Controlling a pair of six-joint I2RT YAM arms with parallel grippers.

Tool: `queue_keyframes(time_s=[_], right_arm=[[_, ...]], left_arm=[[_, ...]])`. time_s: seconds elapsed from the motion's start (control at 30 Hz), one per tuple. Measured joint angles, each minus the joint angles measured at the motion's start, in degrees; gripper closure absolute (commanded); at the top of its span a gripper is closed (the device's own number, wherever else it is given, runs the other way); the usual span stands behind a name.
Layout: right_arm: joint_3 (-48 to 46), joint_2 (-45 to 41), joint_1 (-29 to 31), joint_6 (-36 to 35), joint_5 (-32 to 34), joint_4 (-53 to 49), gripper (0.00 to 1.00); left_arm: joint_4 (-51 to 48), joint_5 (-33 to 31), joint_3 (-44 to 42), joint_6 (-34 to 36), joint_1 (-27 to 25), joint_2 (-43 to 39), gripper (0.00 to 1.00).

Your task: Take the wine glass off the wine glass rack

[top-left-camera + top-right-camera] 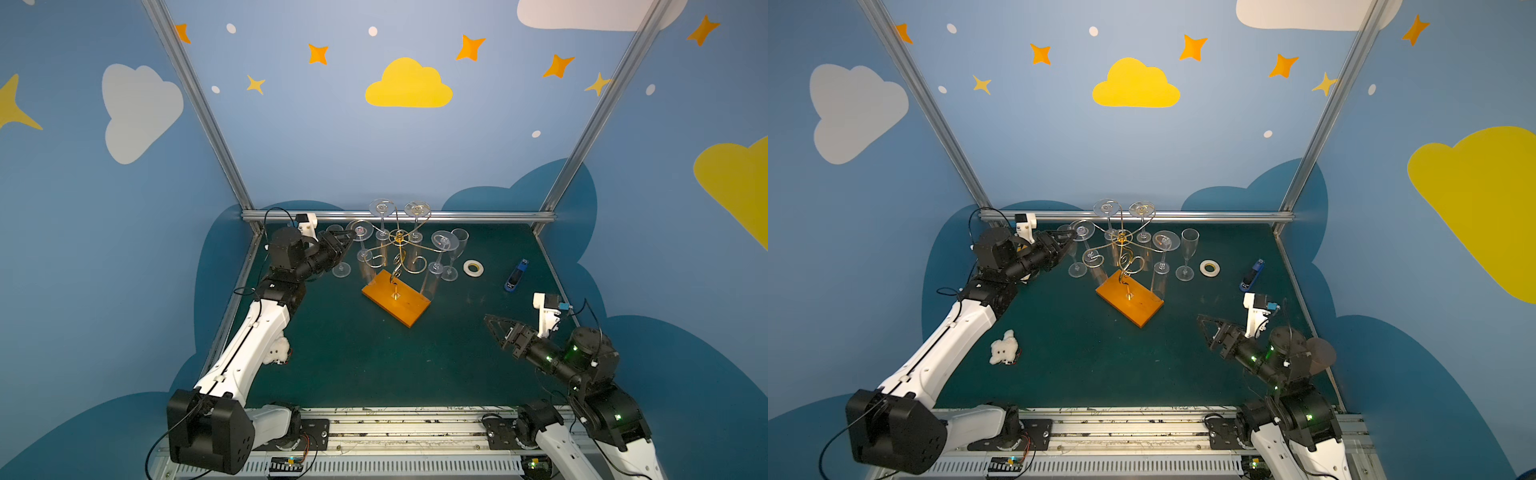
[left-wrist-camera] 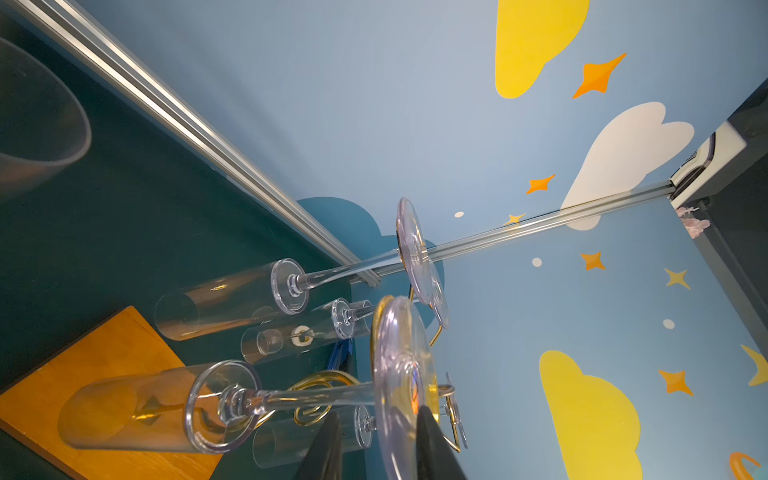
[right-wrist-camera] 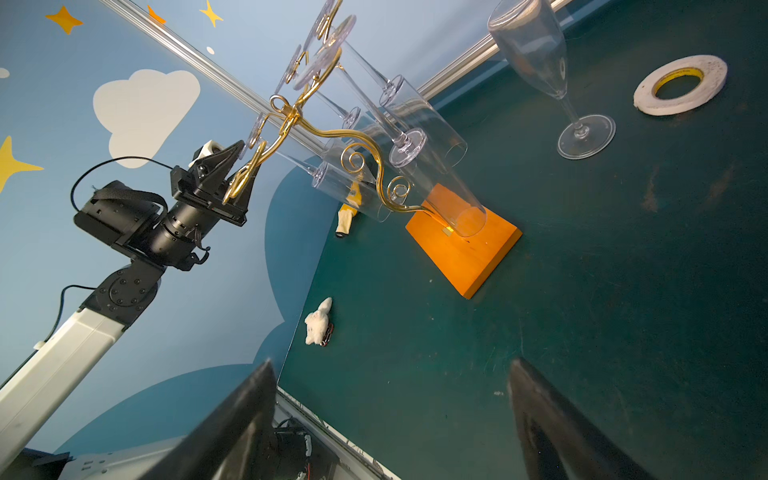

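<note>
The step in hand looked to be the grasp. In both top views the left gripper (image 1: 352, 237) sat left of centre, at the outer edge of the wine glass rack (image 1: 401, 309). Its tips were at the round foot of the wine glass (image 2: 237, 405), which hung upside down from the leftmost wire curl. In the left wrist view the two fingers (image 2: 436, 453) stood narrow, one on each side of the foot's rim. Whether they already pressed on it could not be told. The right gripper (image 1: 493, 329) waited at the lower right of the frame, well apart from the rack, jaws wide and holding nothing.

By my reading the glass was not yet off: its stem ran through the curl and its foot sat above the wire. The next move would call for a firm pinch on the foot. After that the glass should slide outward through the curl's open side rather than lift straight up (the bowl below would catch on the wire). The rack looked light, so a snag might drag or tip it.

The rack carried four glasses, all upside down and empty: this one, two at the back and one on the right. Its two front curls were bare. On the table (image 1: 374, 365) two more empty glasses stood upright. The right-hand glass (image 1: 458, 243) was just beside the rack, and the left-hand glass (image 1: 341, 271) was behind the left gripper. A roll of tape (image 1: 473, 268) and a blue stapler (image 1: 515, 276) lay further right.
</note>
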Motion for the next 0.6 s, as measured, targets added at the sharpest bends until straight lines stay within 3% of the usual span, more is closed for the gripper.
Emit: queue_keyframes(time_s=[0.6], right_arm=[[-0.11, -1.38, 0.00, 0.15, 0.68, -1.14, 0.14]], left_arm=[[1.29, 0.46, 0.00, -0.09, 0.00, -0.02, 0.86]])
